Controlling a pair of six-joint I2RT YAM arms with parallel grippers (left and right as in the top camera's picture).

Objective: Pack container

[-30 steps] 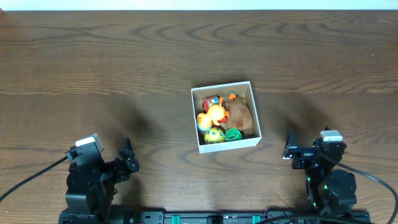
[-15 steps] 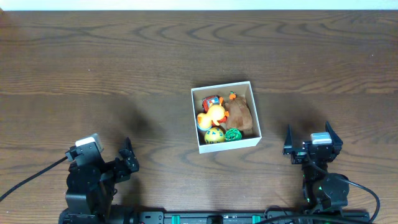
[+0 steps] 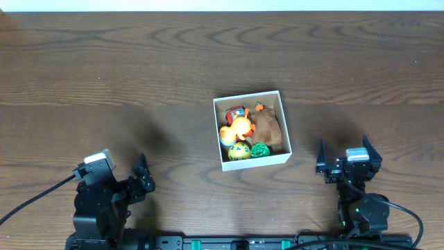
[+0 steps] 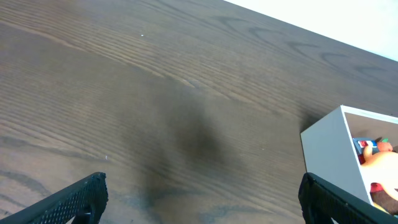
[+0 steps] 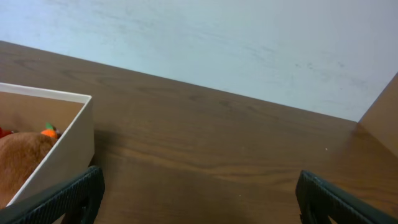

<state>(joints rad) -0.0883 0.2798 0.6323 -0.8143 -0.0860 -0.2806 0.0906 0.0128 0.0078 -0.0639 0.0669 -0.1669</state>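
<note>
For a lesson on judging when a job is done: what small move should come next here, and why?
Probably none: leave both arms parked near the table's front edge. The box holds the toys, no toy shows loose on the table, and the left end effector and right end effector stand open, empty, apart from the box.

The table (image 3: 139, 69) is dark brown wood with bold, wavy grain. It is smooth, with a low satin sheen rather than gloss. The container (image 3: 255, 161) looks like thin cardboard, with matt white walls and a plain tan-brown, papery inside. In it, the brown toy (image 3: 269, 128) reads as soft, fuzzy cloth, while the yellow-orange toy (image 3: 241, 127) looks like smooth, slightly shiny plastic. The fingers (image 4: 71, 200) of the left gripper (image 4: 202, 190) are matt black plastic with a finely textured edge — the right gripper (image 5: 199, 186) looks the same. The wall (image 5: 217, 37) is pale, matt and faintly mottled.
</note>
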